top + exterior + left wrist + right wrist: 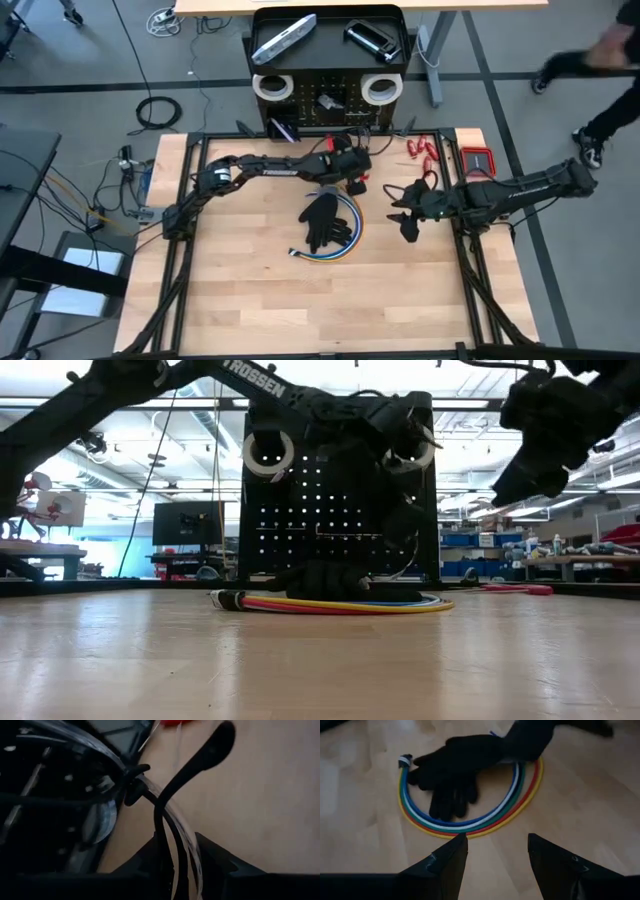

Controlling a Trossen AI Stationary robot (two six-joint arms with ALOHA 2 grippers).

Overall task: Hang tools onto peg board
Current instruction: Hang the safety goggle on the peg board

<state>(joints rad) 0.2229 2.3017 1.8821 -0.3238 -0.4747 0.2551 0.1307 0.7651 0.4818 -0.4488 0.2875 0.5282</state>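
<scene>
The black peg board (330,105) stands at the table's far edge. Two white tape rolls (272,87) (381,89) hang on it, and a silver flat bar (284,38) and a black clamp (372,40) lie in its tray top. My left gripper (352,172) is close in front of the board's lower part (330,510), shut on a pair of clear safety glasses (180,830) with black arms. My right gripper (405,215) hovers open above the table, right of the black gloves (455,765). My left gripper pinches the safety glasses between its two fingers (145,857), at the clear lens and the thin black arm (159,827) beside it. The glasses stick out ahead of the fingers, lifted clear of the table. One black arm (210,750) curves away, and the lens end lies close against the peg board.
Black gloves lie on a coil of coloured cables (335,235) at mid table. Several red-handled tools (425,150) and a red flat case (478,160) lie at the far right. A purple-handled tool (283,128) sits low on the board. A person (600,60) moves beyond the table.
</scene>
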